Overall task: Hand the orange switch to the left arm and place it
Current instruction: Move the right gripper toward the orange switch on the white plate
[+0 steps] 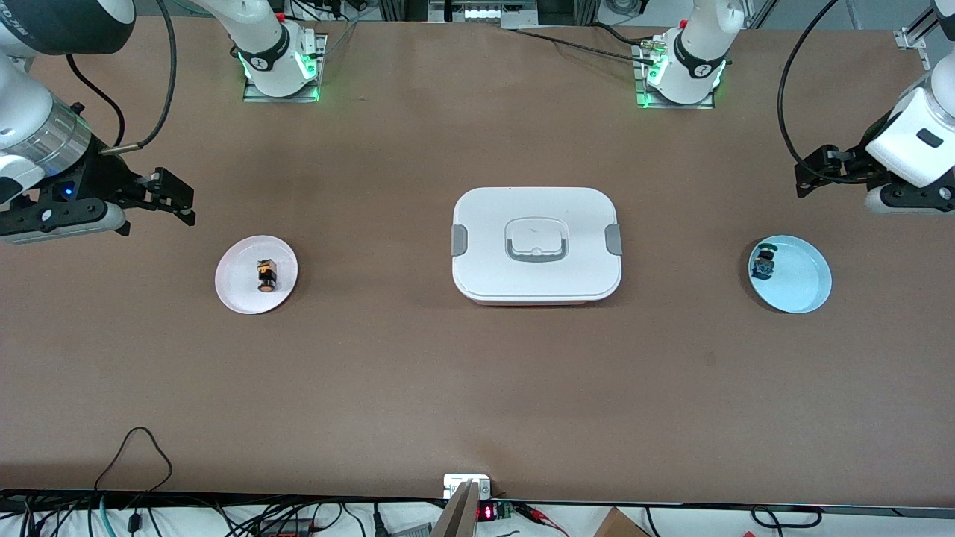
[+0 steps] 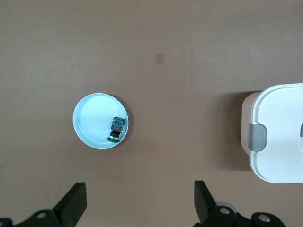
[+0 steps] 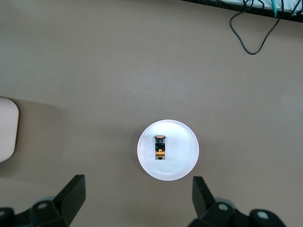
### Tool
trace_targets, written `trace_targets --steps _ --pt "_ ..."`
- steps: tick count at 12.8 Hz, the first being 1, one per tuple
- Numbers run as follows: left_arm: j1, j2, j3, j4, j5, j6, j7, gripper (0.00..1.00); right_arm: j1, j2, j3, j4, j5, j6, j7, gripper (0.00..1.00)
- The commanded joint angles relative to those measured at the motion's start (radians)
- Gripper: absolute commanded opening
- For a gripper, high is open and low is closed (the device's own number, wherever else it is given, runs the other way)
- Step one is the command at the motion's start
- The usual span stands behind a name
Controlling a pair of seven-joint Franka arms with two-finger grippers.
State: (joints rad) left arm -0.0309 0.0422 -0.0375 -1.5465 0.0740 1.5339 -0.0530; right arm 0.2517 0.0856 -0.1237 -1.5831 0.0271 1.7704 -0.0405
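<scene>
1. The orange switch [image 1: 266,276] lies on its side in the middle of a pale pink plate [image 1: 237,289], toward the right arm's end of the worktop [image 1: 477,388]; its orange cap points toward the front camera; nothing touches it; in the right wrist view the switch [image 3: 160,146] sits a little off the centre of the plate [image 3: 182,161].
2. The right gripper [image 1: 177,200] hangs in the air over bare worktop near the pink plate, at the plate's edge away from the front camera, and is well apart from the switch; its black fingers [image 3: 71,196] stand wide apart with nothing between them.
3. The box [image 1: 536,245], white with grey side clips and a recessed grey-edged handle in its lid, rests at the middle of the worktop, between the two plates and well apart from both; its lid is on.
4. A light blue plate [image 1: 802,287] lies toward the left arm's end of the worktop; a small dark switch with a green cap [image 1: 763,261] lies in it, close against the rim on the side toward the box; the left wrist view shows that switch [image 2: 116,128] by the rim of the blue plate [image 2: 92,118], with a corner of the box [image 2: 279,137] in sight.
5. The left gripper [image 1: 809,175] hangs in the air over bare worktop near the blue plate; its fingers [image 2: 73,203] are spread wide and empty.
</scene>
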Motion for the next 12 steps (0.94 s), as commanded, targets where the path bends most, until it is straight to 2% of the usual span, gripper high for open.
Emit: trace_targets --steps 1,10,12 --pt "0.005 0.025 -0.001 0.031 -0.016 -0.003 0.001 1.00 -0.005 0.003 0.001 0.011 -0.015 0.006 0.011 1.00" --pt "0.006 0.027 -0.001 0.031 -0.019 -0.003 -0.004 1.00 -0.026 0.000 -0.002 0.015 -0.018 0.015 0.004 1.00" --pt "0.006 0.025 0.001 0.031 -0.028 -0.006 -0.004 1.00 -0.034 -0.006 -0.030 0.015 0.002 0.003 0.004 1.00"
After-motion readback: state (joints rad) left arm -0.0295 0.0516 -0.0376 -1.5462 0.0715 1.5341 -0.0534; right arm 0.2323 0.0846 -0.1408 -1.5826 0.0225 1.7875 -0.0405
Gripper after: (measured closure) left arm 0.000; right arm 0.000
